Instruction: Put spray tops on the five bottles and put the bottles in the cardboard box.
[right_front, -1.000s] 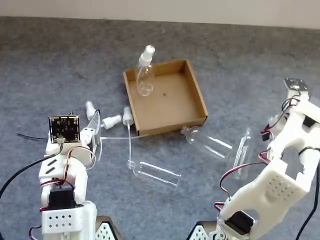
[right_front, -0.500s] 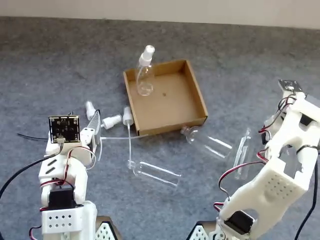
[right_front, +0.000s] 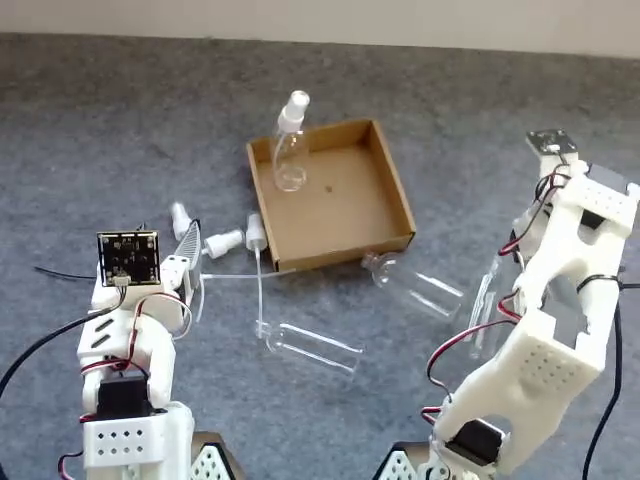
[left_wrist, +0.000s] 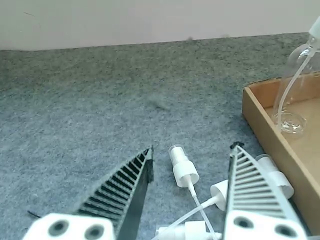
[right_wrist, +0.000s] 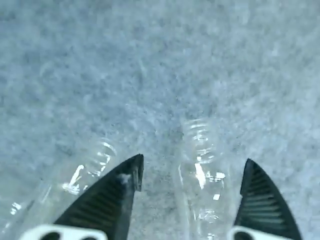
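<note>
Standing bottle (right_front: 289, 150): upright in far-left corner of box (right_front: 398, 190), spray top on.
Box: cardboard, open top, sits mid grey mat (right_front: 120, 110).
Loose tops: four lie on mat just left of box, namely outer top (right_front: 180, 215), middle top (right_front: 224, 241), top nearest box (right_front: 256, 231) and one hidden by L gripper in high view; thin tubes trail from them.
Near bottle (right_front: 312, 346): clear, on its side, no top, on mat in front of box; long tube of top nearest box runs down toward its mouth end.
Corner bottle (right_front: 418, 287): clear, on its side, no top, mouth just beside box's near-right corner.
Right-hand bottle (right_front: 484, 300): clear, lying next to corner bottle, partly under R arm (right_front: 560, 300).
L gripper (left_wrist: 192, 149): fingers spread wide, holding nothing, low over the loose tops; one top lies btwn the fingers in L wrist view.
R gripper (right_wrist: 192, 161): fingers spread, grasping nothing; over two open-mouthed bottles on mat, one neck btwn the fingers, other just outside one finger. Contact w/ either: can't tell.
</note>
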